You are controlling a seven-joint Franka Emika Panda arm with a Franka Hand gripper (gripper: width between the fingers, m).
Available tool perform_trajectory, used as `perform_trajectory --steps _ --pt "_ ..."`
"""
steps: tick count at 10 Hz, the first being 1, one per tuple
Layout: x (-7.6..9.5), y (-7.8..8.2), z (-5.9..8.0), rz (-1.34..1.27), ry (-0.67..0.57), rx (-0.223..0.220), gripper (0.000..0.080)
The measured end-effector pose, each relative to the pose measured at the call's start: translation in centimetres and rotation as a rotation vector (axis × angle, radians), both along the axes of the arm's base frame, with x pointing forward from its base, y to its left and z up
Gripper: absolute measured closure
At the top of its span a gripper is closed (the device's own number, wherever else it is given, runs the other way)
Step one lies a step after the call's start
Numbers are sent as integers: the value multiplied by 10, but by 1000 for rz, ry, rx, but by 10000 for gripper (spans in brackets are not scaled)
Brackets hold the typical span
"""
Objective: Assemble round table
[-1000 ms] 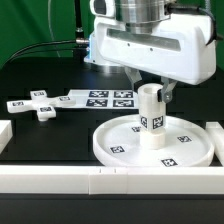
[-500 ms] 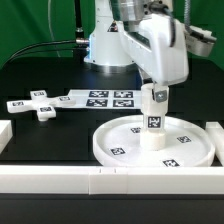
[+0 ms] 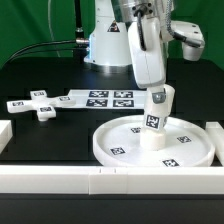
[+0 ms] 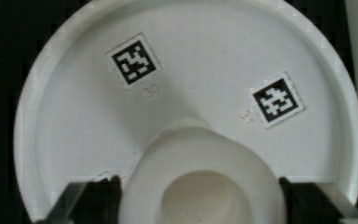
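The large rimmed round disc (image 3: pixel 118 146) lies flat at the front right of the exterior view. The short cylindrical leg (image 3: pixel 153 120) stands at its middle, leaning a little toward the exterior view's right. My gripper (image 3: pixel 158 91) comes down from above and is shut on the leg's upper end. In the wrist view the leg's hollow top (image 4: pixel 202 188) sits between my dark fingers (image 4: pixel 83 200), with the disc (image 4: pixel 194 70) and two of its tags beyond. The small cross-shaped piece (image 3: pixel 40 105) lies loose at the left, apart from the disc.
The marker board (image 3: pixel 105 98) lies flat behind the disc, toward the middle. White border blocks run along the front (image 3: pixel 90 181), with one at the left (image 3: pixel 4 131) and one at the right (image 3: pixel 215 131). The arm's base (image 3: pixel 105 45) stands at the back.
My hand has turned about its vertical axis, from broadside to edge-on in the exterior view, still on the leg. The leg now leans slightly more to the right. The disc and cross piece have not moved.
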State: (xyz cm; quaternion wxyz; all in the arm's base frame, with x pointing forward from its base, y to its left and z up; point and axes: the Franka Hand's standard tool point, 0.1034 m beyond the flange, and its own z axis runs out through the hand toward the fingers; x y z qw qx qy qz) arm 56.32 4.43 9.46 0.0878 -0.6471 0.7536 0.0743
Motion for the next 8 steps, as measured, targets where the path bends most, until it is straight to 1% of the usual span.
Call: perform_trajectory --steps 1,2,3,5,7,8 --pt "0 0 0 38 -6 -1 296" --pt "0 1 1 71 -12 -1 182" --pt "0 1 0 142 -28 -3 155" --pt "0 1 0 285 -61 -9 151" --pt "1 -2 -1 561 -113 -26 150" --pt "3 -2 -2 653 -134 -31 150"
